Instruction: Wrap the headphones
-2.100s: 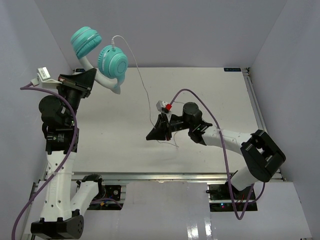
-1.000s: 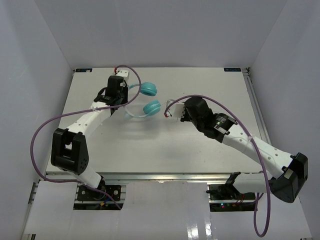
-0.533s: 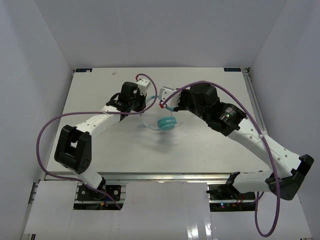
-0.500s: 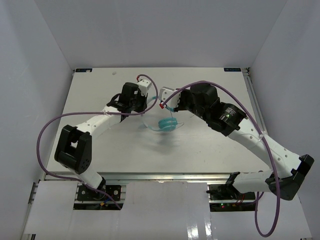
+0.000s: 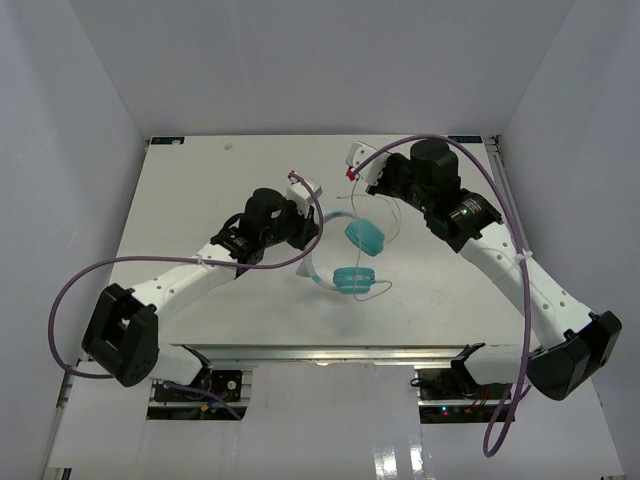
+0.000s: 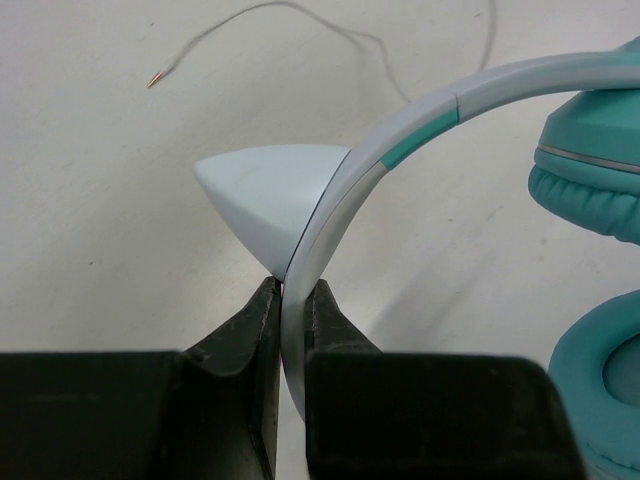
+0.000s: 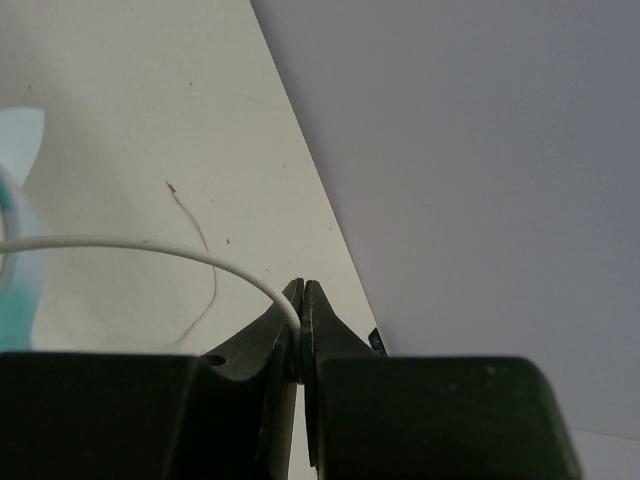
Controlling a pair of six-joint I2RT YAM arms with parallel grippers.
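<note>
The left gripper (image 6: 290, 300) clamps the headband (image 6: 400, 120); the headphones (image 5: 353, 279) hang in the air over mid-counter (image 5: 200, 180). The right gripper (image 7: 300, 305) pinches the cable (image 7: 120, 243) tight, near the far edge.
Risk: the thin cable slips, or pulls taut and twists the headband loose.
Count: one headphones, two ear cups (image 5: 365, 237), one cable.

Headphones (image 5: 365, 237): headband (image 6: 400, 125) smooth pale plastic, slight sheen, teal insert. Ear cups (image 6: 590, 190) teal, cushions padded, matt, leather-like. Cable (image 7: 120, 243) thin, smooth, white; plug tip (image 6: 155, 79) golden metal. Table (image 6: 100, 200) matt white, faintly speckled. Left gripper (image 6: 293, 292): matt black plastic.
</note>
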